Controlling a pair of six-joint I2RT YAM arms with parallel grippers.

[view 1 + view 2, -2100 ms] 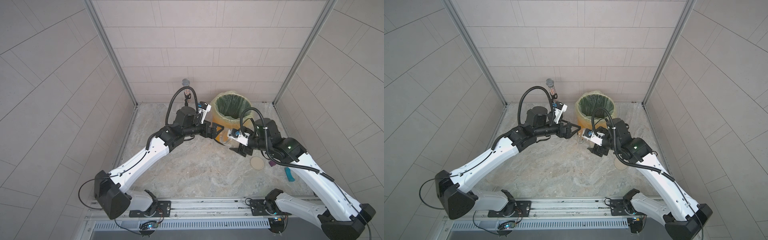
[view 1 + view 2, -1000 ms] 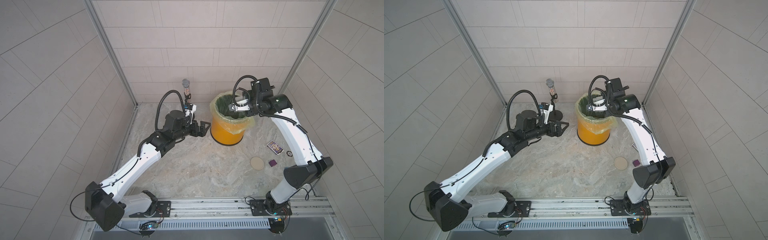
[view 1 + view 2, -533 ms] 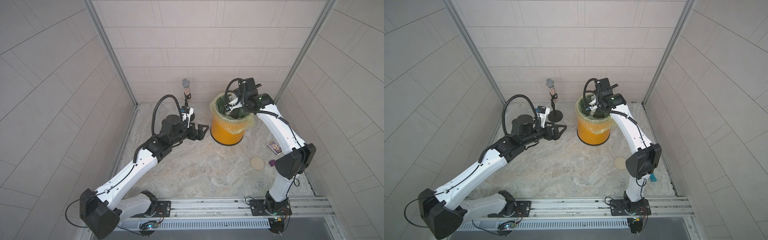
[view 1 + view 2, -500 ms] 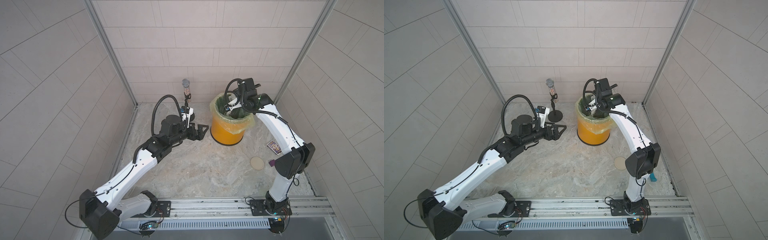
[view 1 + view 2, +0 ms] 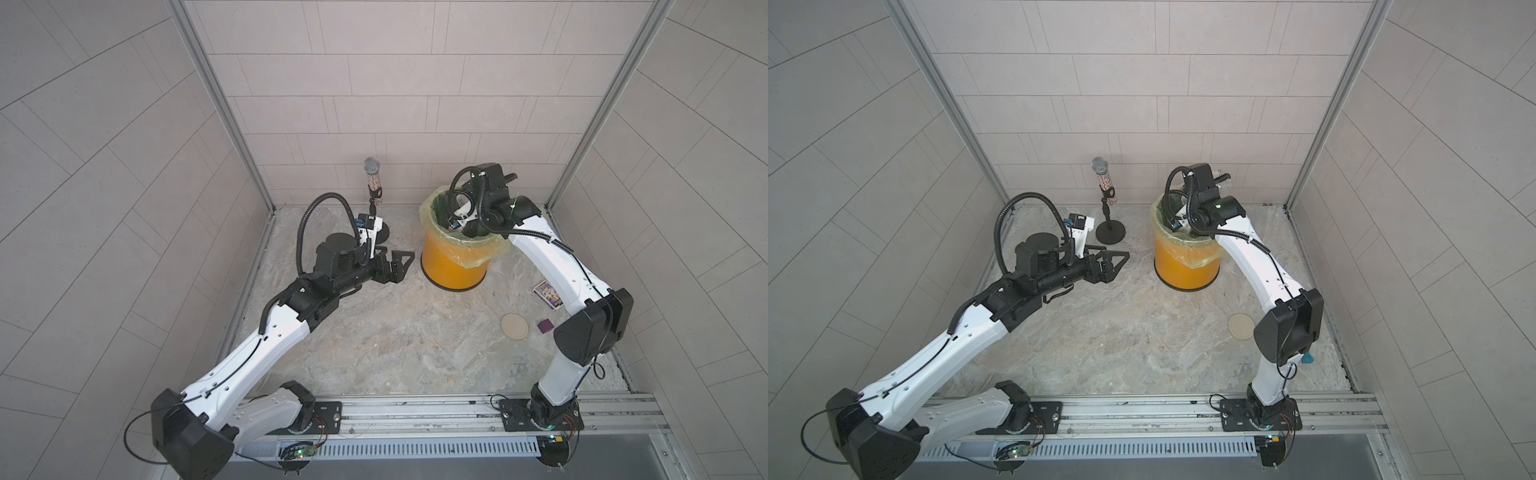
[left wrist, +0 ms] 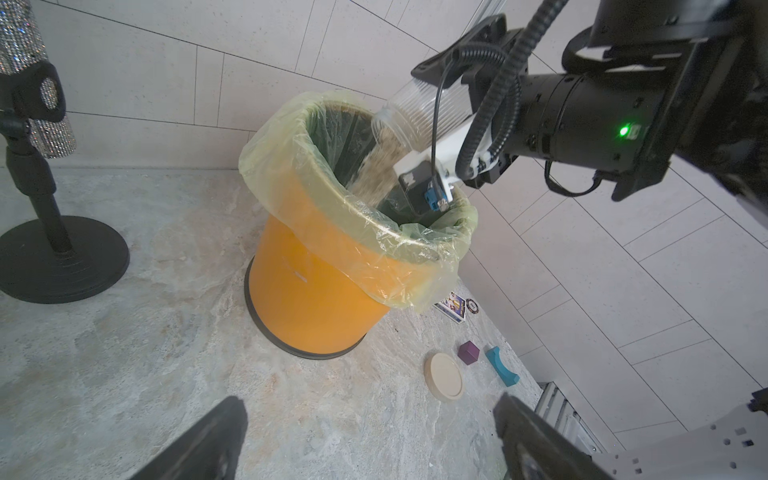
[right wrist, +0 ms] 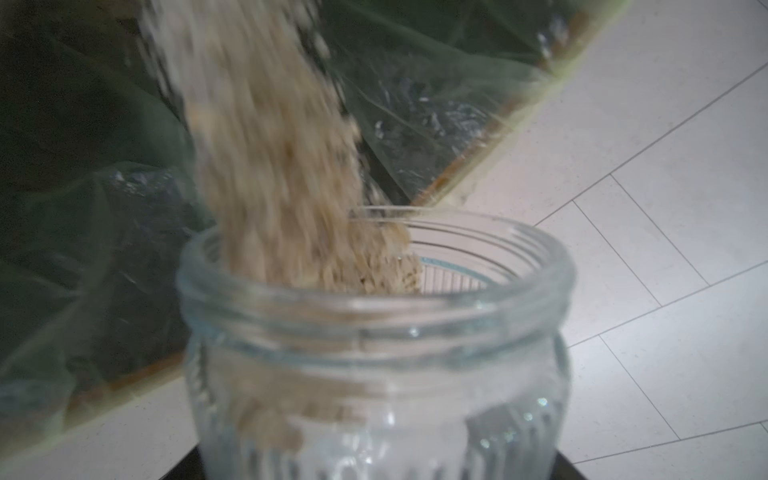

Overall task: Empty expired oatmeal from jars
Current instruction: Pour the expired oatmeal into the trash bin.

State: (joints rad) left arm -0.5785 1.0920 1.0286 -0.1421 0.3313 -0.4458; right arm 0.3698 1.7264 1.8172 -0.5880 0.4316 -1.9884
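Note:
A clear ribbed jar (image 6: 419, 112) hangs tipped, mouth down, over the orange bin (image 5: 453, 266) with its yellow-green bag. My right gripper (image 6: 453, 91) is shut on the jar's body. Beige oatmeal (image 6: 376, 166) streams from the mouth into the bag. In the right wrist view the jar (image 7: 374, 324) fills the foreground and blurred oatmeal (image 7: 270, 166) runs out over its rim. From above, the right gripper (image 5: 494, 185) hides most of the jar. My left gripper (image 5: 401, 268) hovers open and empty just left of the bin. The cream lid (image 5: 514, 326) lies flat on the floor.
A glittery microphone (image 5: 371, 166) on a black round stand (image 6: 62, 257) stands left of the bin near the back wall. A printed card (image 5: 546, 293), a purple cube (image 5: 544, 326) and a teal block (image 6: 500, 365) lie by the right wall. Tiled walls close in behind the bin.
My right arm has swung the jar from in front of the bin up over its mouth and tipped it; oatmeal now pours. My left gripper has drawn back to the left.

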